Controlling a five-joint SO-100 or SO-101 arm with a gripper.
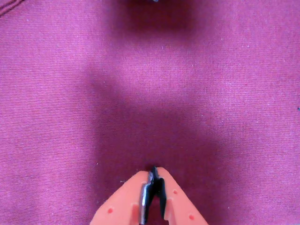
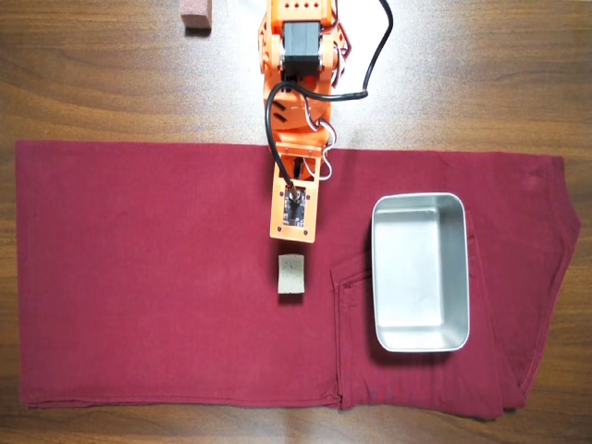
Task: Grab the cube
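In the wrist view the gripper (image 1: 153, 172) is seen with its jaws closed together over bare maroon cloth (image 1: 70, 93), while in the overhead view the cube (image 2: 293, 276) is located on the cloth just left of the metal tray (image 2: 421, 342), directly below the arm's orange tip.
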